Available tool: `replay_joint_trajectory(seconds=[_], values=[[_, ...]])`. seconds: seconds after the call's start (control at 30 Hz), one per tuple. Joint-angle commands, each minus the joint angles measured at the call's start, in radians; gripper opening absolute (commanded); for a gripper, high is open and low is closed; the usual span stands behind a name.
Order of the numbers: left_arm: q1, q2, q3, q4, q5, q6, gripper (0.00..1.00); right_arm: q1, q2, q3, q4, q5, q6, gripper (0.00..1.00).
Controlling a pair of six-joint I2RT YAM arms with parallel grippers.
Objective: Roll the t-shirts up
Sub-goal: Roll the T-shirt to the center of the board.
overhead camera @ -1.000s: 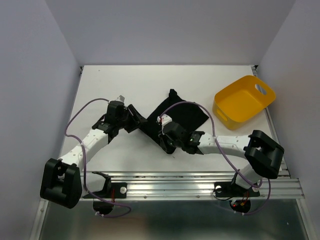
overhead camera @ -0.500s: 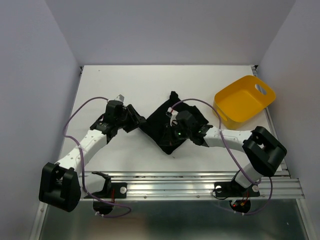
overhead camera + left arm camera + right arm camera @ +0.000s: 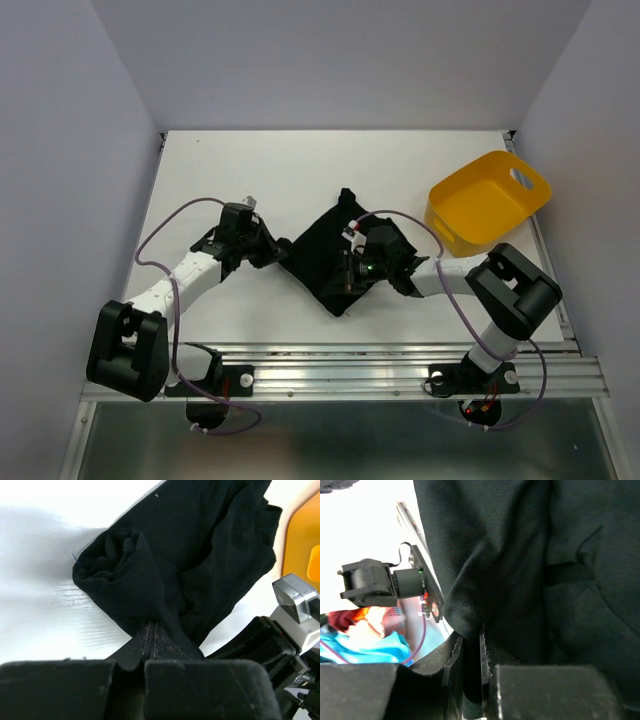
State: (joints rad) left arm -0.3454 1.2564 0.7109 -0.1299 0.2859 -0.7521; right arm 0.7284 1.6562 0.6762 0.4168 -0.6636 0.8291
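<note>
We have the black t-shirt [image 3: 315,255] bunched at the middle of the bench [image 3: 250,170], well left of the yellow tub [image 3: 488,205] at the right edge. Our left gripper [image 3: 151,632] is pinched tight on its left corner, and our right gripper [image 3: 472,645] is closed on a ridge of cloth near its front corner. We judge it light and limp, best held by hems or folded edges.

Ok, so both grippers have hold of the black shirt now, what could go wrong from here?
1. The left gripper pinches only a thin fold at the edge of the t-shirt; a pull could slip it free.
2. The right gripper grips a bunched fold, so a roll may start crooked or trap creases.
3. The yellow tub stands close on the right; a wide swing of that arm might knock it.
</note>
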Motion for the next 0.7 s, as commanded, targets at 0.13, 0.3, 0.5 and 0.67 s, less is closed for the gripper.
replay_joint_trajectory(seconds=[0.13, 0.3, 0.5, 0.67], values=[[-0.004, 0.014, -0.004, 0.041, 0.004, 0.033, 0.00, -0.055, 0.031, -0.035, 0.154, -0.097, 0.096, 0.01], [-0.007, 0.043, -0.004, 0.067, 0.016, 0.033, 0.00, -0.064, 0.060, -0.047, 0.154, -0.091, 0.088, 0.01], [-0.012, 0.100, 0.013, 0.104, 0.032, 0.037, 0.00, -0.092, 0.080, -0.052, 0.154, -0.094, 0.079, 0.01], [-0.015, 0.156, 0.024, 0.122, 0.035, 0.037, 0.00, -0.101, 0.091, -0.056, 0.152, -0.100, 0.056, 0.01]])
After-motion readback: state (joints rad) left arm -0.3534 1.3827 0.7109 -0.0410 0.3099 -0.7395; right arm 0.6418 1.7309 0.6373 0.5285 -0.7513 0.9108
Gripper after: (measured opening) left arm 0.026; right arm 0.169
